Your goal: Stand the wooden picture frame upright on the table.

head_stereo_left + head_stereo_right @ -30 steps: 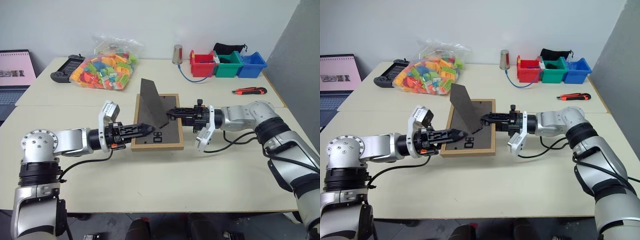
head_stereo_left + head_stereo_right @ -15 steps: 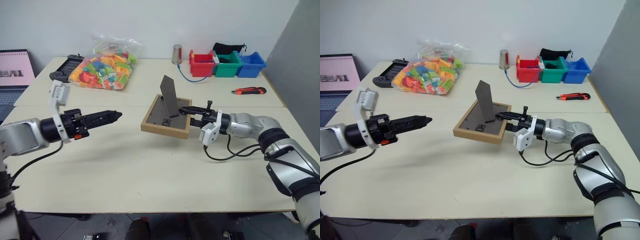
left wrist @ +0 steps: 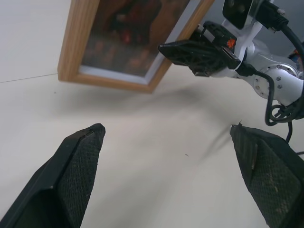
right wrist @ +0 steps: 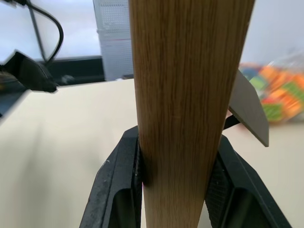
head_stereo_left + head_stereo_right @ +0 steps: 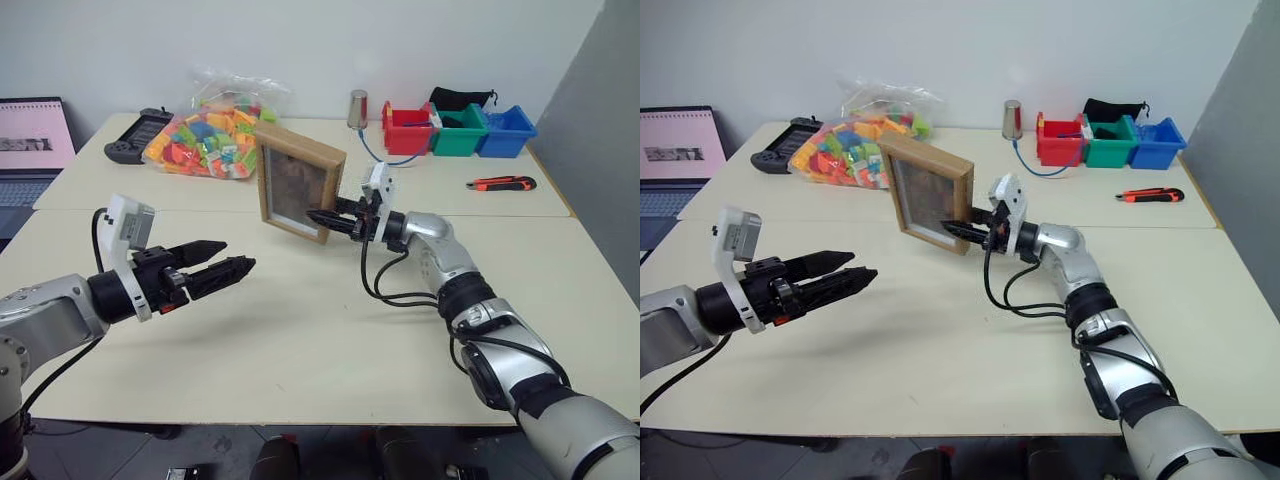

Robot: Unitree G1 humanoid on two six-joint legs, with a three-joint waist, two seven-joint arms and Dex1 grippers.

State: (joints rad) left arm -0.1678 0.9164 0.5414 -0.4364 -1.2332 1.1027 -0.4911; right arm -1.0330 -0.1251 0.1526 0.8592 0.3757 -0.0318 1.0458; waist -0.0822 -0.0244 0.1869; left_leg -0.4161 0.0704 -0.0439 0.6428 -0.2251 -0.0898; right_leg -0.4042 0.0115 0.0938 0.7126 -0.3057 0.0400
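1. Wooden picture frame (image 5: 298, 181) is upright, pic side facing the robot, tilted a bit, at mid bench (image 5: 330, 340) just in front of the seam line.
2. Its bottom edge is above the bench top, not touching it.
3. Right tool (image 5: 328, 219) is clamped on the frame's right edge near the lower corner, one finger on each face; right wrist view shows the wood edge pinched between both pads, w/ the grey fold-out stand (image 4: 249, 111) sticking out behind.
4. Left tool (image 5: 222, 270) has jaws spread wide, holding nothing, above the bench to the near left of the frame, well apart from it.
5. Far side: bag of colored blocks (image 5: 205, 140), red/green/blue bins (image 5: 458, 130), utility knife (image 5: 499, 183) far right.
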